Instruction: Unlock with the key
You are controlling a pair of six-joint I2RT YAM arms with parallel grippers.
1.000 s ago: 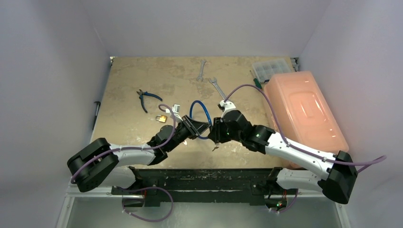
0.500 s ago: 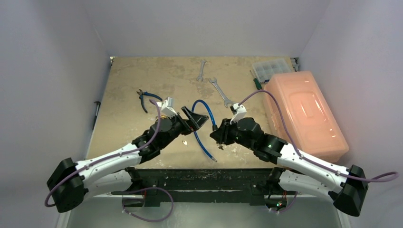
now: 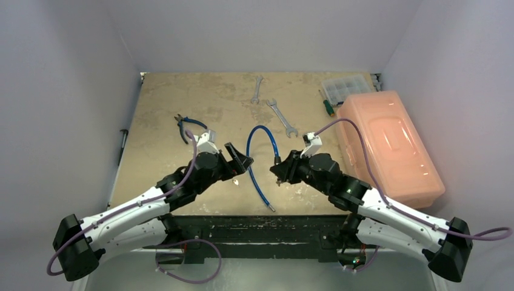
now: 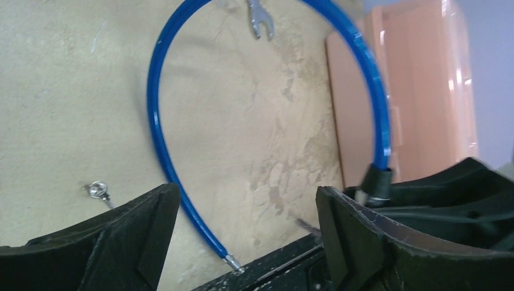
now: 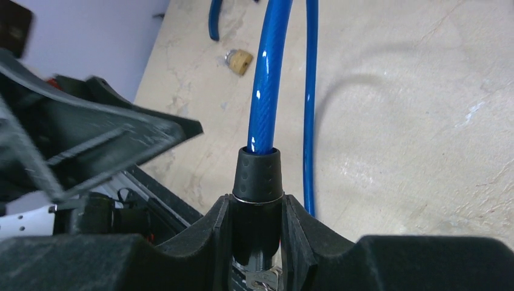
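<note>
**Key loose on the bench, cable end clamped**

Finds the tiny silvery metal key [image 4: 97,190] lying flat on the scuffed beige bench [image 3: 163,103], gripped by nothing. Places it just left of the long leg of the blue plastic-coated cable [image 3: 248,151], close to it but apart.

Holds the left pincer [image 3: 239,156] spread wide and empty above the bench, near the key without touching it.

Presses the right pincer [image 5: 257,206] together on the black ribbed end cap [image 5: 259,173] of the cable, with the blue length rising out of the cap and arching away over the bench. Ends the cable's other leg in a bare metal tip [image 3: 271,209] by the near edge.

Sets the two pincers facing each other, near but apart, with the cable's loop between them.

Shows the small brass padlock with silver shackle [image 5: 239,59] on the bench only from the right wrist.

Farther back:
- a long silver open-ended wrench [image 3: 257,89] and a second wrench [image 3: 280,116]
- blue-handled pliers [image 3: 186,126]
- a translucent orange plastic box [image 3: 388,145] at the right
</note>
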